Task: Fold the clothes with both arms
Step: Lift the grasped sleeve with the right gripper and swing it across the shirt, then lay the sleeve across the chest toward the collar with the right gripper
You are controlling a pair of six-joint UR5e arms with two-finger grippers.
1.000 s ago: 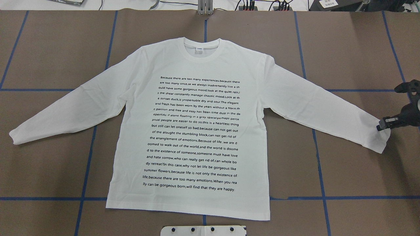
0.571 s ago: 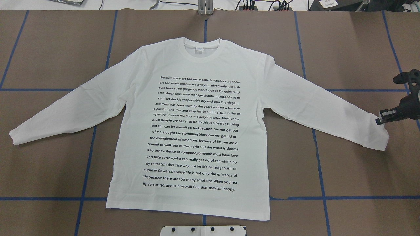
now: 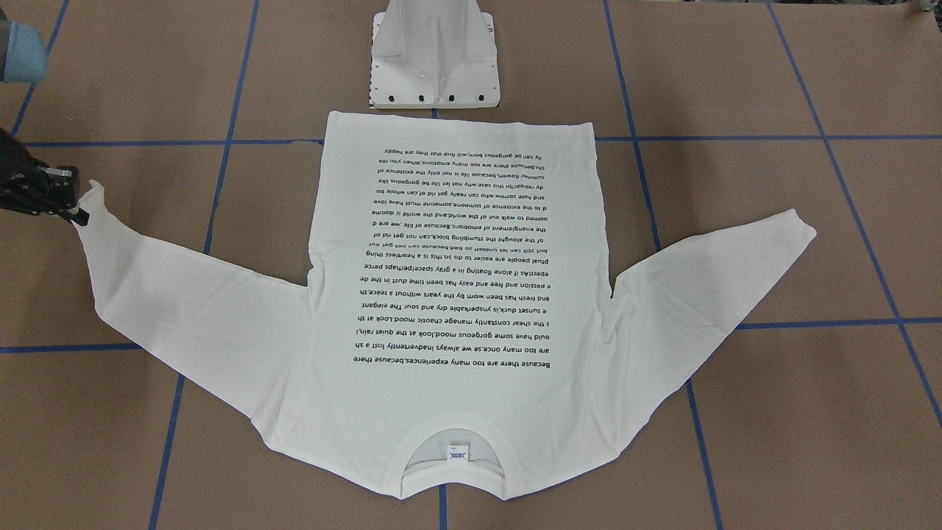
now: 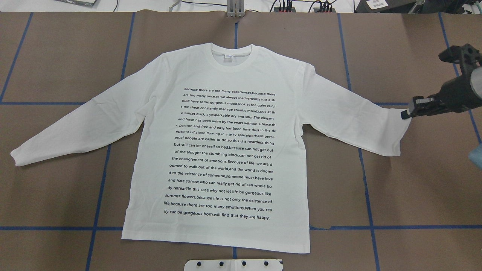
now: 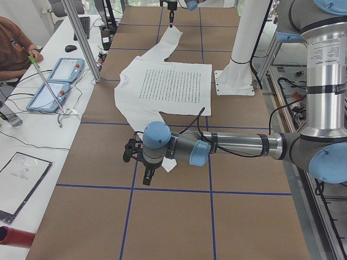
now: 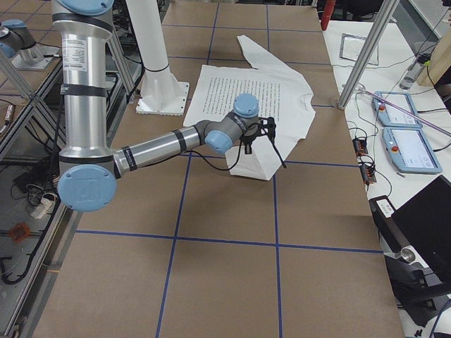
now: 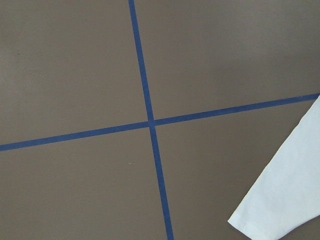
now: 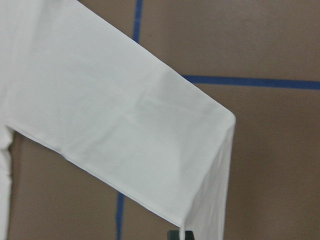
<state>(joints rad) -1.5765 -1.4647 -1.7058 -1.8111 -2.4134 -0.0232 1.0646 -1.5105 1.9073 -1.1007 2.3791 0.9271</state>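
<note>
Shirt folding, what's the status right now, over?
Right tool shut on shirt cuff, sleeve end lifted. Left tool hovering by the other cuff, open or shut unclear. Nothing lying on the shirt.

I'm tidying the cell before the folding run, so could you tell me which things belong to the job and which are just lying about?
Job: shirt; right gripper, shut on the sleeve; left gripper.
Lying about: pendants; laptop.

One shirt point(image 4: 226, 75); two arms point(image 5: 233, 145); two pincers point(image 4: 406, 113); one pedestal point(image 3: 434, 66); two tablets point(image 5: 64, 69); one person point(image 5: 13, 43).
</note>
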